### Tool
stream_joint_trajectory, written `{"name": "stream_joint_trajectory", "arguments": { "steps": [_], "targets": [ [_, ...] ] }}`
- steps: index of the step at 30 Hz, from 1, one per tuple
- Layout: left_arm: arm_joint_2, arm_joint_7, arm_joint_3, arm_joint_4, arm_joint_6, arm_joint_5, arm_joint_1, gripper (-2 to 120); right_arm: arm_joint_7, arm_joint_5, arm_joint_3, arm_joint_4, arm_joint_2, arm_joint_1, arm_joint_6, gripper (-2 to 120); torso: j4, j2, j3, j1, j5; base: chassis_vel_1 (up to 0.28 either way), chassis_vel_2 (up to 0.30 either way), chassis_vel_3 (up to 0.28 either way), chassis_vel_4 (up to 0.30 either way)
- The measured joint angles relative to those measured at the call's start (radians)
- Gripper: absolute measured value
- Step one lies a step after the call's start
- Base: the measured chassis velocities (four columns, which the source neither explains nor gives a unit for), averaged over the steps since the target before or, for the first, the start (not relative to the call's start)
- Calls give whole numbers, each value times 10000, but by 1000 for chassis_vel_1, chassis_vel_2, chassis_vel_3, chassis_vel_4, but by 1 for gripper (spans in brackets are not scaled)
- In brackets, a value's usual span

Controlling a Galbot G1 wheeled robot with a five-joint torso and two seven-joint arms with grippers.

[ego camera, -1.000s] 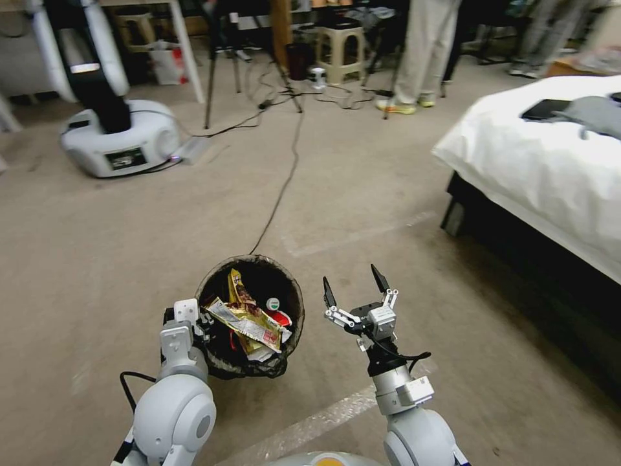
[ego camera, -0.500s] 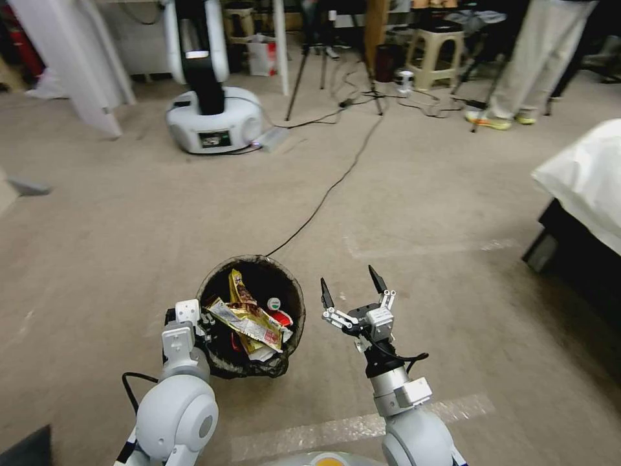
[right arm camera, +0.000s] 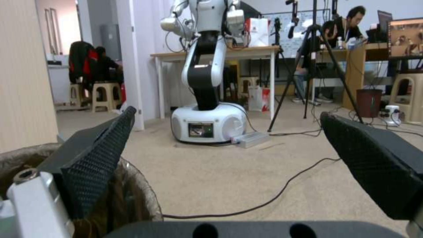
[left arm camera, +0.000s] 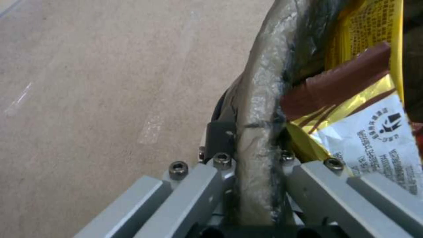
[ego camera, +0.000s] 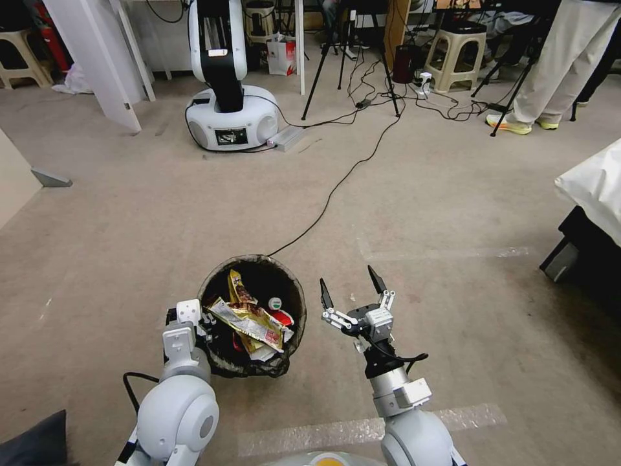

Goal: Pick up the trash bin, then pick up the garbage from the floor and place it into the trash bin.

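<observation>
The trash bin (ego camera: pixel 253 317) hangs low in front of the robot, held off the carpeted floor (ego camera: pixel 129 246) at its left side by the left pincer (ego camera: pixel 206 321). In the left wrist view the left pincer (left arm camera: pixel 260 158) is clamped tight on the bin's rim (left arm camera: pixel 264 99), one finger outside the wall and one inside, with the dark bag liner pressed between them.

The bin is only partly filled. On top lies the garbage (ego camera: pixel 249 318) — a long yellow snack wrapper (ego camera: pixel 238 288) standing on end against the far wall, a crinkled gold-and-white wrapper (ego camera: pixel 253 323) lying across the middle, a small bottle with a white and green cap (ego camera: pixel 275 303) beside something red (ego camera: pixel 283 317), and a bit of white paper near the front. Close up, the left wrist view shows the yellow wrapper (left arm camera: pixel 370 39) and a white printed packet (left arm camera: pixel 379 145) just inside the rim.

The right pincer (ego camera: pixel 349 290) hovers just beside the bin on its right, apart from it, its two black fingers spread wide with nothing between them. From the right wrist view the same fingers (right arm camera: pixel 97 155) frame open floor, with the bin's rim (right arm camera: pixel 132 185) at one side.

A black cable (ego camera: pixel 336 188) runs over the floor from behind the bin toward another white robot (ego camera: pixel 229 97) — well apart — and the corner of a bed (ego camera: pixel 592 194) stands at the far right.
</observation>
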Motion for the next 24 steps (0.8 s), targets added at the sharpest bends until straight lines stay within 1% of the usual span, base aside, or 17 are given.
{"name": "stream_joint_trajectory", "arguments": {
  "steps": [24],
  "targets": [
    [1, -6, 0, 5, -3, -1, 0, 0, 0, 0, 1, 4, 1, 0, 4, 100, 1, -1, 0, 1, 0, 0, 0, 0, 0]
  ]
}}
